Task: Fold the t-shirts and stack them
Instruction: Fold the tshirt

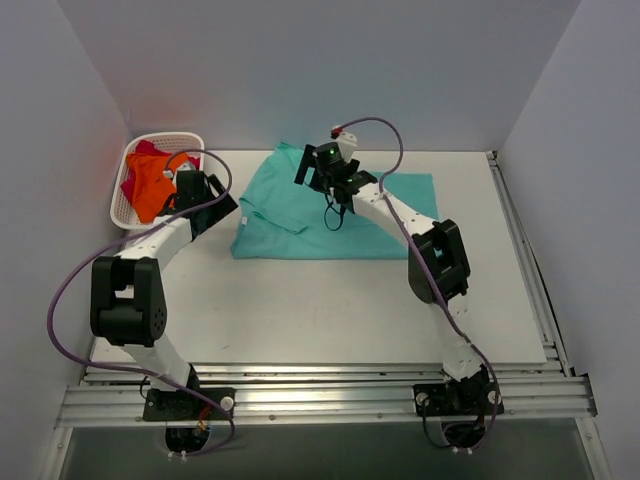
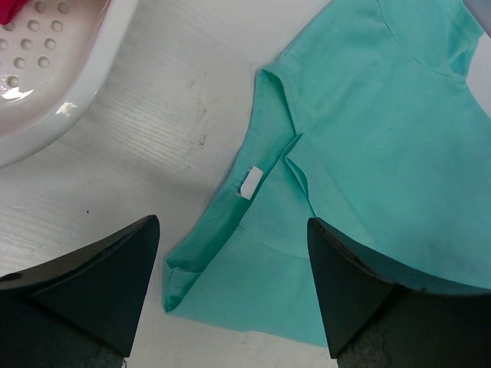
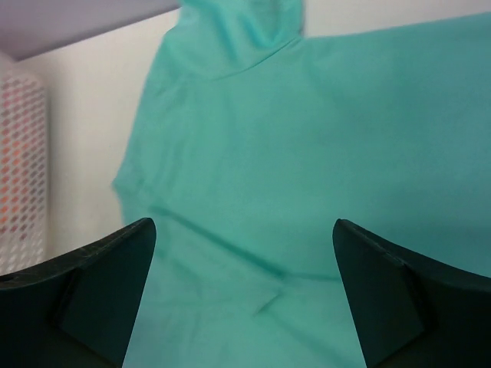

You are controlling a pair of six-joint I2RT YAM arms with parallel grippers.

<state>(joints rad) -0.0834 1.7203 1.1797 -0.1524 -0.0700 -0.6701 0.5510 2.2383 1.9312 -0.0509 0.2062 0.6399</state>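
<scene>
The teal-green t-shirt [image 1: 380,215] lies spread on the table's far middle, its left sleeve folded inward. The orange t-shirt [image 1: 155,190] and the magenta-red t-shirt [image 1: 146,152] lie bunched in the basket at the far left. My left gripper [image 1: 222,203] is open and empty, just left of the teal shirt's near-left corner [image 2: 230,253]. My right gripper [image 1: 318,178] is open and empty above the shirt's upper left part [image 3: 253,176]; a diagonal crease runs between its fingers.
The white lattice basket [image 1: 125,200] stands at the far left; its rim shows in the left wrist view [image 2: 77,84] and the right wrist view [image 3: 19,153]. Grey walls close in the table. A metal rail runs along the right edge [image 1: 525,260].
</scene>
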